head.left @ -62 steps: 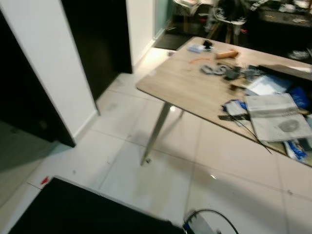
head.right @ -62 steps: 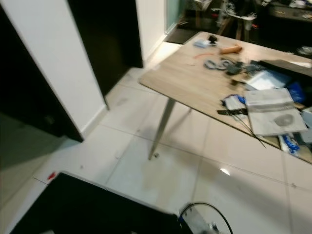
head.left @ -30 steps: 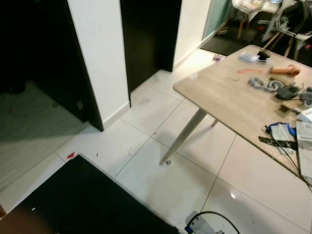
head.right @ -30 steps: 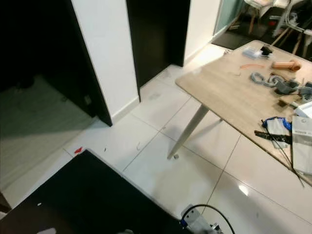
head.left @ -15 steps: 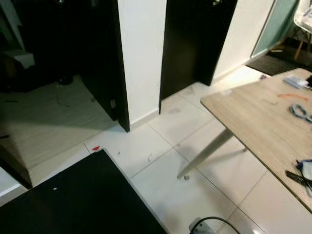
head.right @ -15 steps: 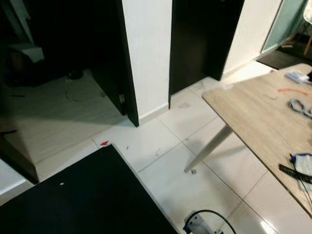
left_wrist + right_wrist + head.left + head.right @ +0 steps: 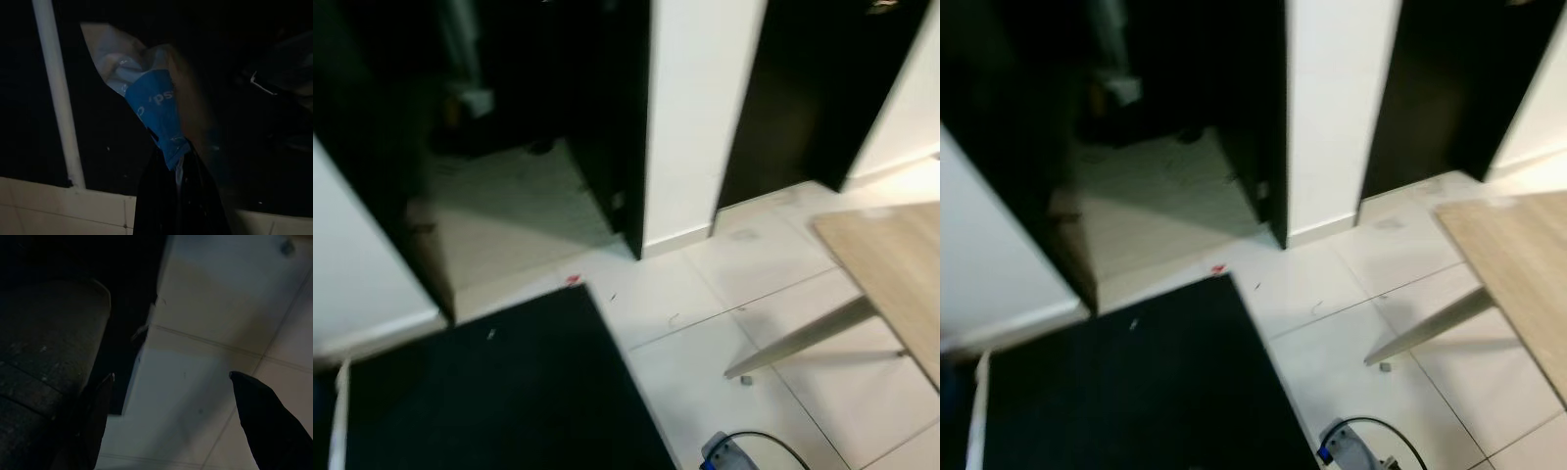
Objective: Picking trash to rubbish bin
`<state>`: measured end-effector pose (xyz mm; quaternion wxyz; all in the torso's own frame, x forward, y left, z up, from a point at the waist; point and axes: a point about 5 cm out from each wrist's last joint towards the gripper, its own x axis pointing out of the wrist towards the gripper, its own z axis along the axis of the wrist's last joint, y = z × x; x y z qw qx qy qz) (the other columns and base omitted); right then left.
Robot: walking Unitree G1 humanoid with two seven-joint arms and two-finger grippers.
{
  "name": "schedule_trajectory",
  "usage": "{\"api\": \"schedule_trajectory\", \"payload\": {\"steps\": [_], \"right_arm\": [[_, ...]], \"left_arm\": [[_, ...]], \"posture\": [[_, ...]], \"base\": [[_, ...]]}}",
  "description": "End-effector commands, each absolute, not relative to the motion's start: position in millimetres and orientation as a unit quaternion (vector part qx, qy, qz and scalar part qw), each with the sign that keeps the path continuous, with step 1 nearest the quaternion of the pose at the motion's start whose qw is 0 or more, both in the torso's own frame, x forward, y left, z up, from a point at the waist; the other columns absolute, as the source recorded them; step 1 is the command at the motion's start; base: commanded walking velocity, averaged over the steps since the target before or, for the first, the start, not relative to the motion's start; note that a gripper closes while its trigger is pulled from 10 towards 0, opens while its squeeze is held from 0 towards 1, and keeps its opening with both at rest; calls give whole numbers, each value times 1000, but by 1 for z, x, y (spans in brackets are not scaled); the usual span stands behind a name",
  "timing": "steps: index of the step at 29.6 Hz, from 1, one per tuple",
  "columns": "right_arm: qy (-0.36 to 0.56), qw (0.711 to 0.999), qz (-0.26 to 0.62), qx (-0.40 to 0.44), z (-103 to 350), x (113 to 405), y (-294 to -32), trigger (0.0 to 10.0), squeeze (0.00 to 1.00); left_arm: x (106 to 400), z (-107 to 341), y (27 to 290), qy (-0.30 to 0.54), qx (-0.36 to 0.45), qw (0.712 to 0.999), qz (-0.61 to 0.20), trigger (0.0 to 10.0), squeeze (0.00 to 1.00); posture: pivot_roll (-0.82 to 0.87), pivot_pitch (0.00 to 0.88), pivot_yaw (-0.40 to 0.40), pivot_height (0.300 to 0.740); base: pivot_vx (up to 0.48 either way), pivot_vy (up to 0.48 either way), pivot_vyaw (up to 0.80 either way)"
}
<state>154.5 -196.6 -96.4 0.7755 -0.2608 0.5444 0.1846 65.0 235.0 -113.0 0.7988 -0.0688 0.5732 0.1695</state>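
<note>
Starting on our left, our left tool [image 7: 178, 161] hangs in deep shade with its two black fingers [image 7: 151, 196] pressed together on a crumpled blue and clear plastic wrapper [image 7: 154, 112], which sticks out past the fingertips; white print shows on the blue part but we cannot read it whole. Beside the wrapper in that wrist view runs a white bar [image 7: 58, 98], and pale floor tiles [image 7: 58, 205] lie below it. In the head views, which are somewhat blurred, a large black mat [image 7: 489, 392] covers the floor nearest to us on the left, with a thin white edge [image 7: 339, 416] at its far left side. A small red scrap [image 7: 572, 279] lies on the white tiled floor [image 7: 705, 294] just beyond the mat's far corner. Past it a dark open doorway [image 7: 509, 98] leads into a dim room, then comes a white wall section [image 7: 695, 108], then a second dark opening [image 7: 822, 88]. At the bottom, near the mat's right edge, a black cable [image 7: 773, 441] loops over a small blue and grey part [image 7: 720, 452]. On the right, the corner of a light wooden desk [image 7: 901, 264] juts in, carried on a slanted metal leg [image 7: 803, 338]. Our right tool [image 7: 195, 411] hangs over the pale tiles at the mat's edge with its fingers [image 7: 264, 421] spread wide apart and nothing between them.
</note>
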Motion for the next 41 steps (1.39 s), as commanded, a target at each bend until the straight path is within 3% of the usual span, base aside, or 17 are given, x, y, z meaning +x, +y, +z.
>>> {"api": "schedule_trajectory", "payload": {"steps": [1, 32, 41], "right_arm": [[558, 767, 190, -254, -100, 145, -196, 10000, 0], [555, 766, 197, -259, -99, 148, -196, 10000, 0], [544, 777, 189, -253, -96, 157, -195, 10000, 0]], "left_arm": [[68, -113, 234, 571, -67, 801, 166, 10000, 0], [67, -114, 228, 572, -73, 801, 161, 10000, 0], [71, -113, 230, 567, -64, 807, 154, 10000, 0]], "posture": [[81, 47, 21, 740], [81, 43, 8, 740], [86, 34, 7, 740]], "base": [[0, 0, 756], [0, 0, 756], [0, 0, 756]]}}
